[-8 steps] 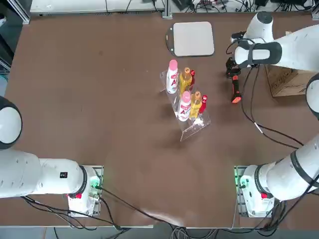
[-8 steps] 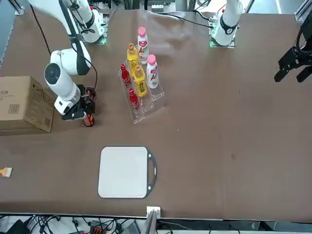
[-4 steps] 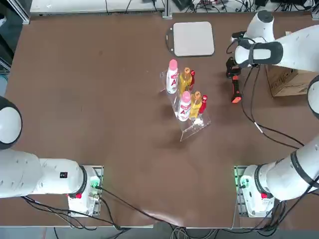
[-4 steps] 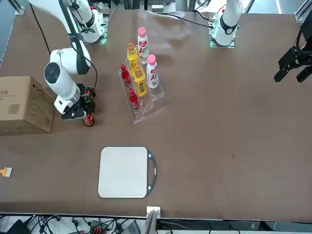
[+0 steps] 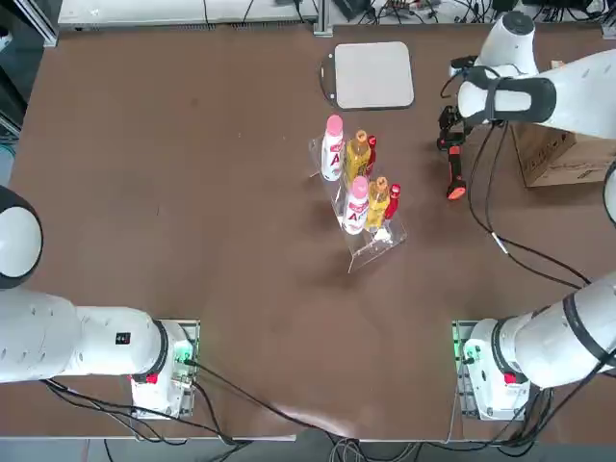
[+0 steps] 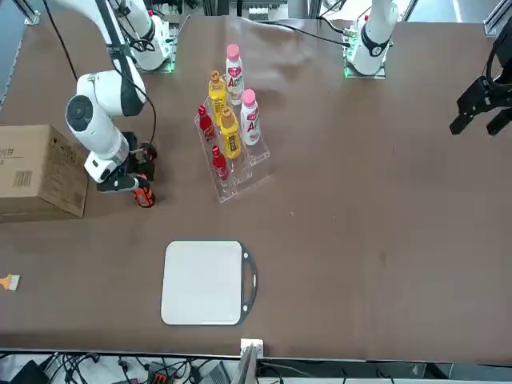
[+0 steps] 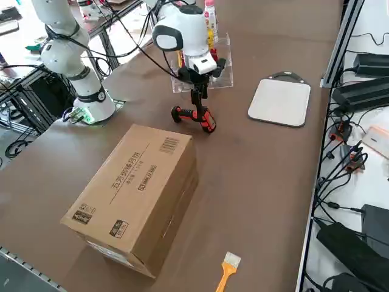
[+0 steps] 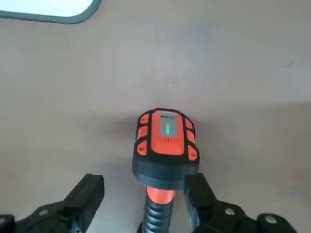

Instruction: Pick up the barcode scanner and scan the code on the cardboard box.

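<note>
The barcode scanner (image 5: 454,175), black with orange trim, lies on the brown table between the bottle rack and the cardboard box (image 5: 560,154). In the right wrist view a green light shows on the scanner's head (image 8: 166,145). My right gripper (image 8: 143,185) hangs open just above the scanner's handle end, a finger on each side and neither touching it. From the side, the right gripper (image 7: 199,96) stands upright over the scanner (image 7: 196,118). The cardboard box (image 7: 137,194) lies closed, with barcode labels on its top and sides. From the front, the gripper (image 6: 126,174) is beside the box (image 6: 38,172).
A clear rack of pink, yellow and red bottles (image 5: 358,185) stands left of the scanner. A flat grey pad (image 5: 373,75) lies at the far edge. My right arm's black cable (image 5: 520,255) trails toward my base. A small orange brush (image 7: 226,271) lies beyond the box.
My right arm's wrist has risen slightly over the scanner. The gripper stays open and the scanner has not moved.
</note>
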